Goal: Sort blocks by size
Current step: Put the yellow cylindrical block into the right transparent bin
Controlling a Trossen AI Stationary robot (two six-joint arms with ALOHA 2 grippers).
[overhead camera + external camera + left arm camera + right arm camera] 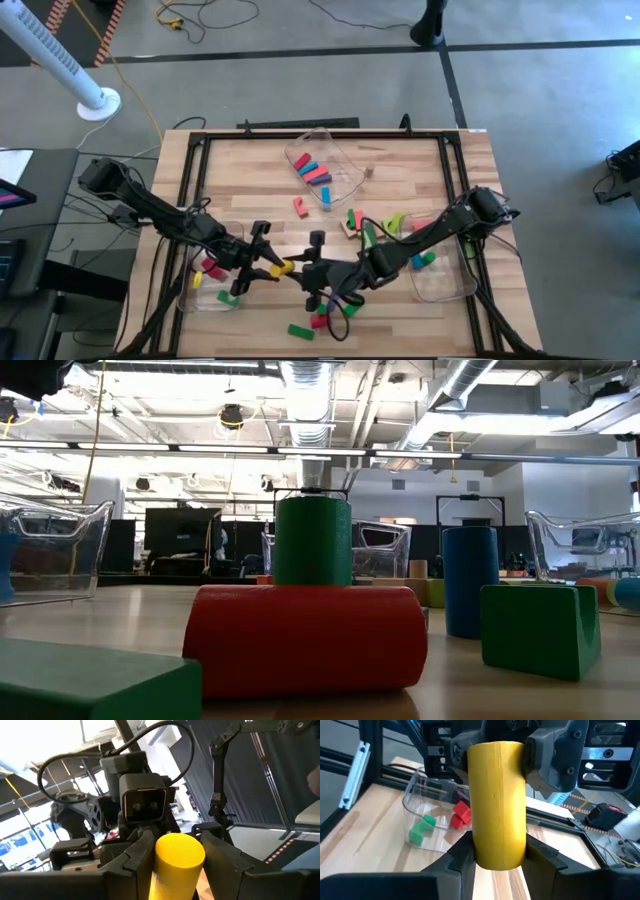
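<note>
A yellow cylinder block (283, 268) hangs above the table's near middle, between my two grippers. My left gripper (268, 262) reaches it from the table's left and my right gripper (308, 272) from the right; each is shut on one end. In the right wrist view the cylinder (499, 800) runs from my right fingers to the left gripper's fingers. Other blocks lie loose on the table (375, 230) or sit in clear bins. My left gripper pinches one end of the cylinder (179, 865) between its two fingers (135, 857). It comes roughly level from the table's left, fingers along the cylinder. My right gripper pinches the cylinder's other end (499, 855) between its two fingers (462, 857), coming from the table's right, fingers along it. The cylinder is lifted clear of the table.
A clear bin (325, 165) at the far middle holds several blocks. A second bin (210, 280) sits at the near left under my left arm, a third (440, 275) at the near right. Red (305, 640), green (312, 540) and blue (470, 580) blocks stand near the front edge.
</note>
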